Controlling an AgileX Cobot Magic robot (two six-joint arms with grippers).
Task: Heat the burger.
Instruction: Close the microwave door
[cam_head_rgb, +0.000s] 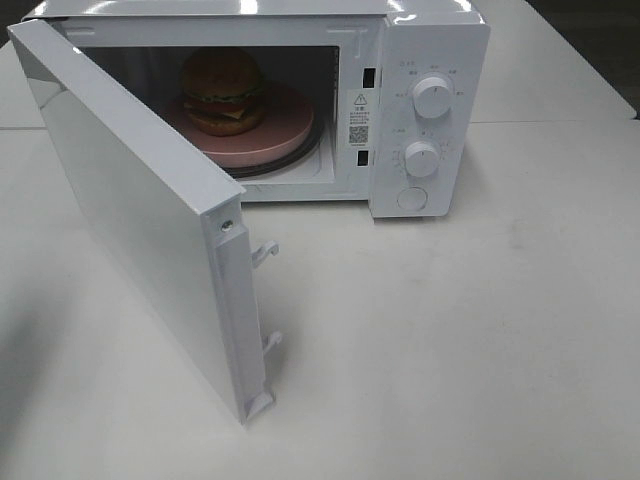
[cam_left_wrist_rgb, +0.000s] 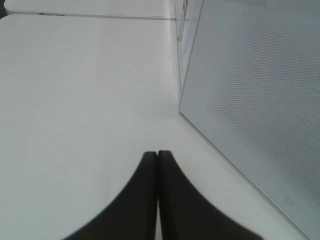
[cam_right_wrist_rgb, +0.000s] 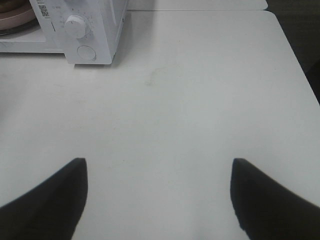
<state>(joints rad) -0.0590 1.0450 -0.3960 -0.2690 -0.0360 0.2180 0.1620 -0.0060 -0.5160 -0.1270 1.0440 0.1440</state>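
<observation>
Upper left of frame: your burger (cam_head_rgb: 222, 90) sits on the pink plate (cam_head_rgb: 290, 135) inside the microwave (cam_head_rgb: 445, 50), door (cam_head_rgb: 120, 220) swung open.
Left fingers (cam_left_wrist_rgb: 135, 205): clenched, empty.
Right fingers (cam_right_wrist_rgb: 47, 200): spread wide over the bench (cam_right_wrist_rgb: 200, 100).

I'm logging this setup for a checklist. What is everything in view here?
microwave: one, white, at the back of the table
door: one, white, swung open toward the front
burger: one, golden-brown bun, on the plate inside the microwave
plate: one, pink, inside the microwave
knobs: two, white, right panel, one above the other
button: one, white, below the knobs
table: one, white, under everything
left pincer: one, black, shut, beside the door
right pincer: one, black, open, over bare table
</observation>
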